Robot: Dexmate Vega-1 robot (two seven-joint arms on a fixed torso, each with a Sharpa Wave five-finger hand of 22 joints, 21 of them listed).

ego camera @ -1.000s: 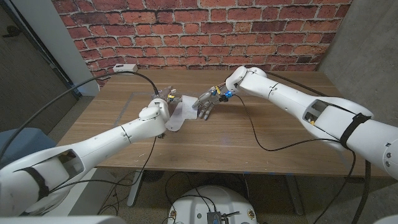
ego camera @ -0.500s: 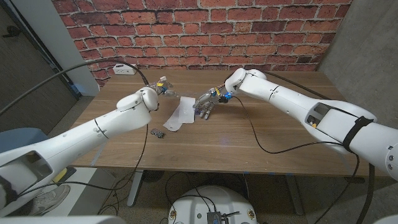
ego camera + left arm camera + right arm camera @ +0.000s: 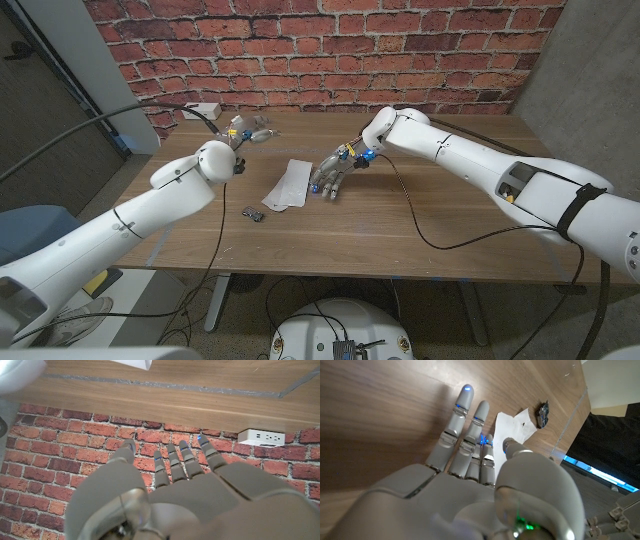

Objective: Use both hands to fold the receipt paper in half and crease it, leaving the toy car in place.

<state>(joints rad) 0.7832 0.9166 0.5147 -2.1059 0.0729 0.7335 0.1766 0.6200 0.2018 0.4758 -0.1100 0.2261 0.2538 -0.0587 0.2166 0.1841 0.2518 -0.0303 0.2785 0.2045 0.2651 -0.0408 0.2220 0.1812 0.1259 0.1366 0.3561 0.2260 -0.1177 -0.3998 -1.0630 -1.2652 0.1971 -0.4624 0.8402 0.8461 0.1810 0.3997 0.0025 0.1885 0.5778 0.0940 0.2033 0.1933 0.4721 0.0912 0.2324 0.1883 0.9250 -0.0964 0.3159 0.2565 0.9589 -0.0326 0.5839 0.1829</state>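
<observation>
Two glossy white arms, rounded shells, bulbous at the joints. Black strap banding each forearm near the picture's lower corners; a small recessed panel set into each shell beside it. Thin black cables trailing from both wrists. Left hand [image 3: 252,131] and right hand [image 3: 334,174] in matte grey, segmented, with coloured wiring at the wrists. Blue lights glowing on the fingers [image 3: 466,393]; a green light at the thumb base.

We note a wooden worktop [image 3: 450,230] standing before a red brick wall [image 3: 320,50]. A white power strip [image 3: 203,109] sits at the worktop's far left edge against the wall. A grey door stands at the left.
</observation>
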